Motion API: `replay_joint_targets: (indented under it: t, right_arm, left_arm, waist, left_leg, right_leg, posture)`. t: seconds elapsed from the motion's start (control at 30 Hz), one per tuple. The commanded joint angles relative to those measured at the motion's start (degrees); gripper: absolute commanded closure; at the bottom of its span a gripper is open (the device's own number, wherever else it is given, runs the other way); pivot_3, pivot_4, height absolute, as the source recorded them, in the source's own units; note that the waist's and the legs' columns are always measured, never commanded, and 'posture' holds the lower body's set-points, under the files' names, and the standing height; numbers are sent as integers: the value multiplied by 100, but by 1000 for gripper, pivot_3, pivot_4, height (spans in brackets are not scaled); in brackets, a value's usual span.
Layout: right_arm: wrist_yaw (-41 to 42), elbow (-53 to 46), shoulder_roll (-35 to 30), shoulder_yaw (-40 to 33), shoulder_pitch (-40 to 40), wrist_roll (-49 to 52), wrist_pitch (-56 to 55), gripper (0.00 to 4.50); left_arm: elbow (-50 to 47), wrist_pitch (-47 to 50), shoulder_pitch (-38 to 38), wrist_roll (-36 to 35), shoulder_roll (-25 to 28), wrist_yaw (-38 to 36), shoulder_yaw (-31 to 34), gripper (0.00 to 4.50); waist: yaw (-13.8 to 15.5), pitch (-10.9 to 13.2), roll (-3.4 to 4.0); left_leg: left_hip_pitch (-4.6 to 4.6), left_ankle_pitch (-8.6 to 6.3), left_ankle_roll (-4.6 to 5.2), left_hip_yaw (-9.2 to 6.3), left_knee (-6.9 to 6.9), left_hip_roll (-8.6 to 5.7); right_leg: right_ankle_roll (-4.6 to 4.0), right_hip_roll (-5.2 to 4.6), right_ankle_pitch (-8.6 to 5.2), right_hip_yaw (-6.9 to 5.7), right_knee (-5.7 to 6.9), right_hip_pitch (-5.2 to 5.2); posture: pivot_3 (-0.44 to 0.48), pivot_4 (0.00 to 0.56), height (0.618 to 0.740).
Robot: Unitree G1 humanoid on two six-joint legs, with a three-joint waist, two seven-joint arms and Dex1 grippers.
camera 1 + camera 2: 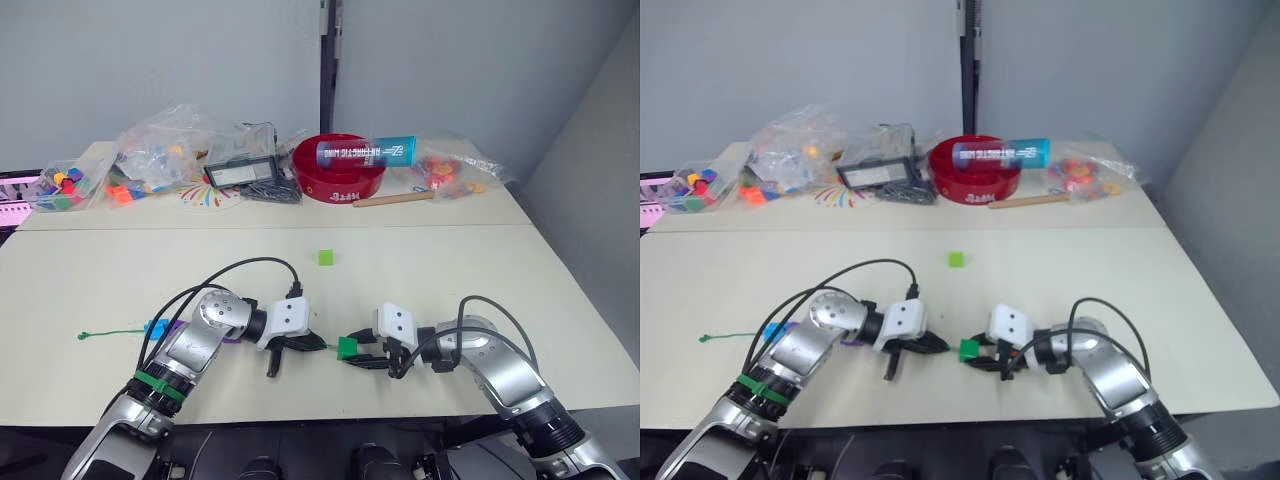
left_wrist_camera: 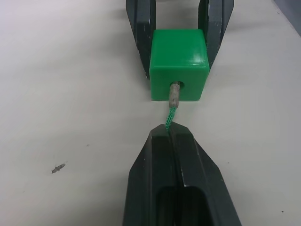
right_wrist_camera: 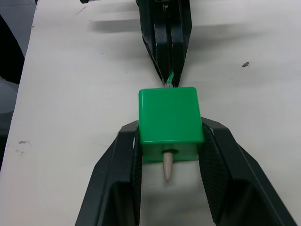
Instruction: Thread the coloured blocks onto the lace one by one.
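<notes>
Cream-coloured and wide, the table [image 1: 420, 290] is holding everything, and the dark green block [image 1: 346, 348] near its front edge is the spot to look from.

Behind that block, far back on the table, a red bowl [image 1: 340, 180] is sitting with a blue can [image 1: 366, 152] lying across it, and bags of toy pieces [image 1: 165, 150] are lying further along toward the robot's left.

The left gripper [image 2: 170, 136] is reaching in from the left of the dark green block, and its two fingers are pressing together on the lace [image 2: 170, 114]. The right gripper [image 3: 169, 162] is coming from the block's other side, and its fingers are squeezing the block between them.

The lace is running from the block away to the left, past the left arm, and its knot is lying far out on that side. A bright blue block [image 1: 156, 327] and a purple block [image 1: 232, 338] are sitting by the lace there, next to the left arm; they look already threaded, but I cannot be sure.

The pale tip [image 3: 167, 168] is poking out of the far side of the dark green block, so this block is nearly on. It looks like it still needs sliding along.

A light green block [image 1: 326, 257] is waiting alone, behind the dark green one.
</notes>
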Motion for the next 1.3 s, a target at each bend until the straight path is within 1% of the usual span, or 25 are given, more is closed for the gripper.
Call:
replay_joint_targets:
  t: [0.03, 0.23, 0.5, 0.7, 0.77, 0.8, 1.03, 1.1, 1.13, 1.23, 1.3]
  right_arm:
    - [-13, -138, 17, -77, -64, 33, -2, 3350]
    - [-25, -102, 39, -63, -93, 12, -5, 3350]
    - [-71, -51, 184, 38, -207, -68, 15, 3350]
    - [-53, -9, 278, 80, -296, -111, 26, 3350]
    - [-42, 20, 300, 84, -322, -119, 26, 3350]
    - [-36, 24, 310, 86, -326, -122, 31, 3350]
    - [6, 1, 327, 82, -299, -139, 165, 3350]
    - [-3, -81, 307, 1, -264, -45, 324, 2279]
    - [9, -140, 249, -77, -242, 9, 419, 1941]
    - [22, -279, 1, -297, -147, 74, 502, 919]
    - [45, -375, -161, -394, -53, 151, 522, 224]
  left_arm:
    - [-106, -20, -46, 18, -56, 33, -15, 4500]
    - [-251, 37, -40, -8, -92, 10, -58, 4500]
    - [-166, 52, -165, 111, -376, 79, -245, 4500]
    - [-123, 162, -222, 229, -436, 183, -180, 4500]
    - [-210, 293, -189, 120, -395, 171, -69, 4500]
    - [-272, 327, -165, 66, -355, 144, -19, 3902]
    - [-657, 561, -32, -100, -159, 105, 171, 1651]
    - [-800, 557, 43, -88, -70, 89, 153, 975]
    - [-880, 584, 76, -137, -43, 37, 142, 675]
    - [-1030, 735, 89, -265, -64, -22, 115, 663]
    - [-1042, 758, 76, -229, -104, 17, 80, 663]
  waist:
    - [2, 0, 0]
    - [0, 0, 0]
    - [-1, 0, 0]
    - [-1, 0, 0]
    - [-4, 0, 0]
    - [-8, 0, 0]
    - [-5, 0, 0]
    - [-3, 0, 0]
    - [-4, 0, 0]
    - [3, 0, 0]
    - [12, 0, 0]
  left_leg:
    - [0, 0, 0, 0, 0, 0]
    - [0, 0, 0, 0, 0, 0]
    - [1, 0, 0, 0, 0, 0]
    - [2, 0, 0, 0, 1, -1]
    - [2, 0, 0, 0, 1, -1]
    - [2, 0, 0, 0, 1, -1]
    - [1, 0, 0, -1, 1, 0]
    - [1, 0, 0, -1, 1, 0]
    - [1, 0, 0, -1, 1, 0]
    - [0, 0, 0, -1, 1, -1]
    - [-1, 0, 0, -1, 1, -1]
  right_leg:
    - [0, 0, 0, 0, 0, 0]
    - [0, 0, 0, 0, 0, 0]
    - [0, 0, 0, 1, 0, 0]
    - [0, 0, 0, 1, 1, 2]
    - [0, 0, 0, 1, 2, 2]
    - [0, 0, 0, 2, 2, 2]
    - [0, 0, 0, 1, 4, -1]
    - [0, 0, 0, 0, 3, 0]
    - [0, 0, 0, 0, 4, 0]
    - [0, 0, 0, 1, 4, -1]
    - [0, -2, 0, 0, 1, 1]
  posture:
    - [0, 150, 731]
    - [0, 150, 731]
    - [0, 150, 731]
    - [0, 150, 731]
    - [0, 150, 731]
    - [0, 150, 731]
    - [0, 150, 731]
    - [0, 150, 731]
    - [0, 150, 731]
    - [0, 150, 731]
    - [0, 150, 731]
